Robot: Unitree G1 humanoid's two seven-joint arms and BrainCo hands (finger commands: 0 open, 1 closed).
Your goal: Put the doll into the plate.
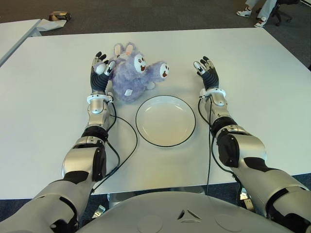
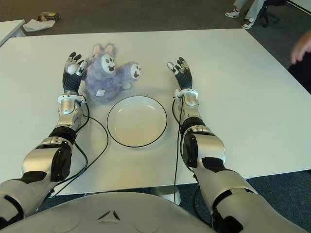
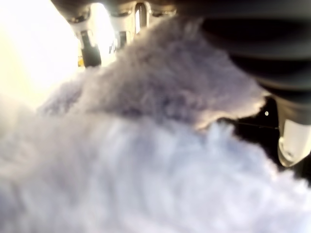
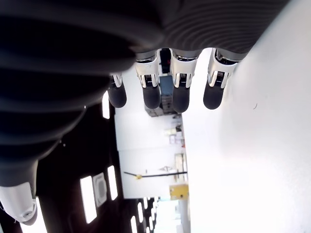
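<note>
A fluffy purple doll (image 1: 130, 76) with white paws and a white face lies on the white table (image 1: 252, 82), just behind the left part of the plate. The round white plate (image 1: 165, 121) with a dark rim holds nothing. My left hand (image 1: 100, 64) stands upright against the doll's left side, fingers extended and open; one white paw lies by its fingertips. Purple fur (image 3: 146, 160) fills the left wrist view. My right hand (image 1: 205, 67) is raised to the right of the plate, fingers (image 4: 150, 97) straight, holding nothing.
Black cables (image 1: 127, 127) run along both forearms onto the table near the plate. A second white table (image 1: 14, 34) stands at the far left. A person's feet (image 1: 252, 13) show at the far right, and a person's hand (image 2: 302, 46) at the right edge.
</note>
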